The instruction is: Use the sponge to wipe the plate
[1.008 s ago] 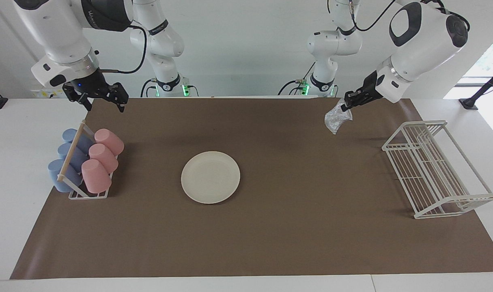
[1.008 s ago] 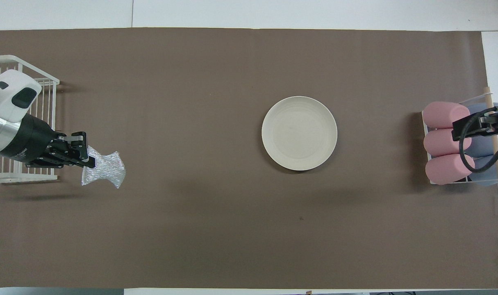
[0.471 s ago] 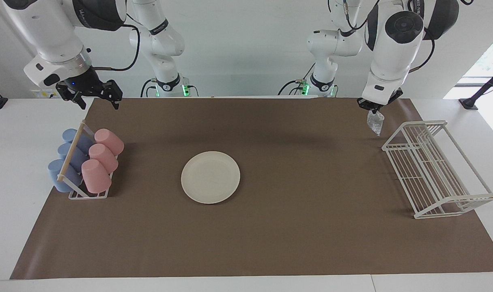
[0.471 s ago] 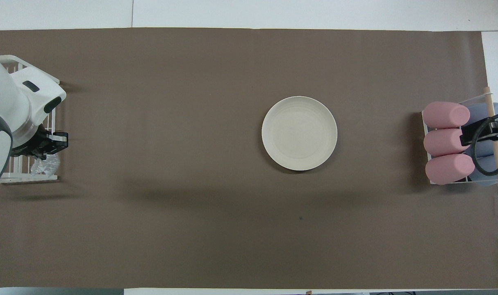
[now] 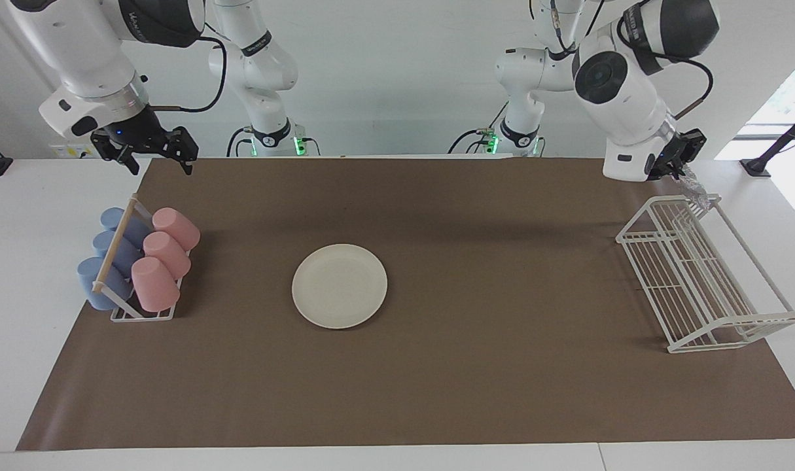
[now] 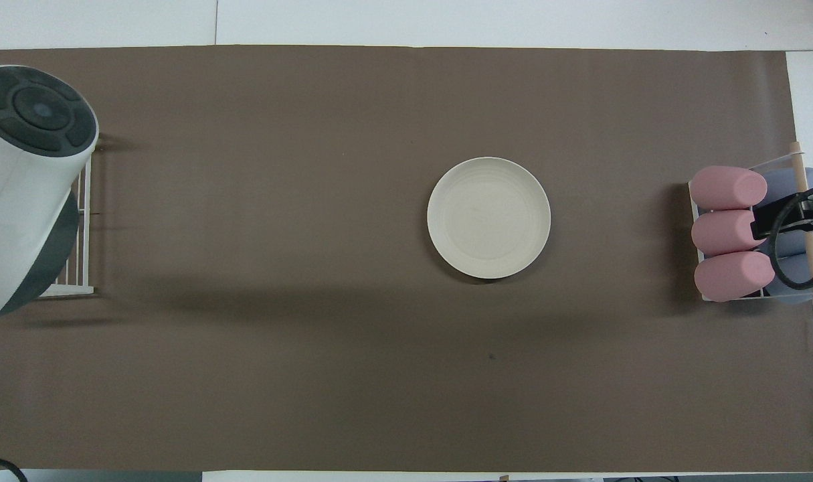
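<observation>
silvery mesh sponge [image 5: 695,190] hung clamped in the left end effector [image 5: 684,171], over the robot-side end of the white wire rack [image 5: 698,275] at the left arm's end of the counter [image 5: 502,366]. the cream plate [image 5: 339,285] lay bare at mid-counter, well apart from the sponge. the next move would call for releasing the sponge onto the rack. the right end effector [image 5: 158,154] waited, fingers apart, above the cup holder [image 5: 142,314].
</observation>
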`<state>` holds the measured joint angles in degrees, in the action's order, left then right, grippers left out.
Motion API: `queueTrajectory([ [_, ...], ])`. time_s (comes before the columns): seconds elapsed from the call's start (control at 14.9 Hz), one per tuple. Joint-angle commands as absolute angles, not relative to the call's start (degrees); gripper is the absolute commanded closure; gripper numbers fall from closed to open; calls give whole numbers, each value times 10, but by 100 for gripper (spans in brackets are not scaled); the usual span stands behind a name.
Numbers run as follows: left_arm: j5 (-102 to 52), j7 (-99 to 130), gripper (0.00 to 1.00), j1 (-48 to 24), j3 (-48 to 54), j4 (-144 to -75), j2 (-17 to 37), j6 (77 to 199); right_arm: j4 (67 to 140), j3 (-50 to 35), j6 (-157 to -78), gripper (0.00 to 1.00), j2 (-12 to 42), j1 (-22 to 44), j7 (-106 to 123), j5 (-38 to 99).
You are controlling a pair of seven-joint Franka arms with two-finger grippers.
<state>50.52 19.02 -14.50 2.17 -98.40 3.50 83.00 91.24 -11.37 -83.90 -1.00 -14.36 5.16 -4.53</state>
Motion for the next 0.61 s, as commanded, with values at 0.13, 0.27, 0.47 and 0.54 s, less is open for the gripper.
queueTrajectory([
  [0.13, 606, 251, 100, -126, 14, -1031, 79, 888, 925, -111, -837, 0, -22, -142, 62, -47],
  [0.27, 634, 301, 100, -119, 14, -1045, 105, 895, 925, -111, -837, 0, -22, -142, 62, -47],
  [0.47, 657, 409, 100, -120, 14, -1044, 169, 889, 925, -111, -837, 0, -22, -142, 62, -47],
  [0.54, 657, 418, 100, -120, 15, -1046, 172, 889, 925, -111, -837, 0, -22, -142, 62, -47],
])
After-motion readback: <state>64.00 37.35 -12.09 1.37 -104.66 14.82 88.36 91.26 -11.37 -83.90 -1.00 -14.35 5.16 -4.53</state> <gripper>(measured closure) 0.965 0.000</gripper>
